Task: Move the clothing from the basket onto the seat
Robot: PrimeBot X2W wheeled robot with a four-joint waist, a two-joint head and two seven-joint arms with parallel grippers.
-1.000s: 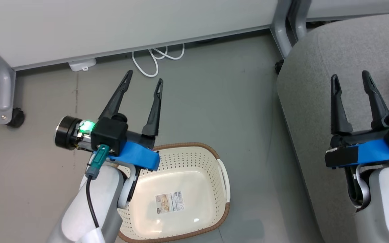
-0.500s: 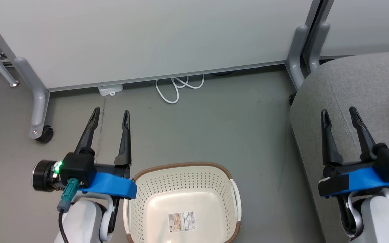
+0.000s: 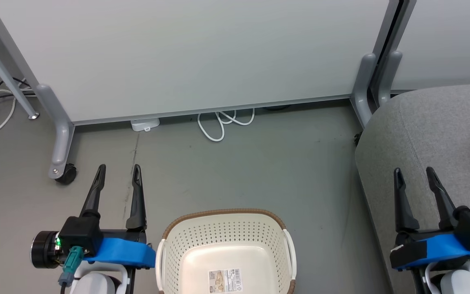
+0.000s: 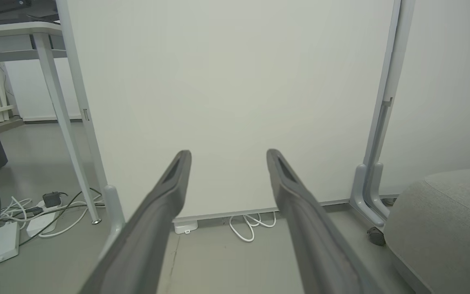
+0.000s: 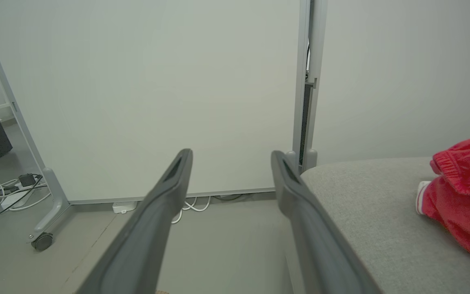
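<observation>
Grey floor (image 3: 235, 175) runs up to a white partition panel (image 3: 202, 57) that stands on grey legs, one of them ending in a small black caster (image 3: 67, 175). A white cable (image 3: 222, 124) lies looped on the floor at the foot of the panel, with a small white box (image 3: 145, 123) near it.

At the bottom of the head view the basket (image 3: 225, 232) stands on the floor, cream and perforated with a brown rim. Its inner bottom is bare around a barcode sticker (image 3: 225, 281).

The left end effector (image 3: 119, 168) hovers over the floor just beside the basket's left side. Its two dark fingers are spread apart and point toward the panel, and only floor shows between them. The left wrist view looks along those fingers at the panel, with a pale desk (image 4: 14, 30) and a tangle of cords on the floor at the far left.

The seat (image 3: 435, 134) fills the right side of the head view, a large grey cushion with rounded edges. The right end effector (image 3: 413, 170) hangs over its left edge, fingers likewise spread, with grey fabric showing between them.

The clothing (image 5: 463, 192) lies on the seat, well apart from both end effectors. In the right wrist view it is a crumpled red heap with a bit of white trim at its left. In the head view only a red and white sliver shows at the right edge.
</observation>
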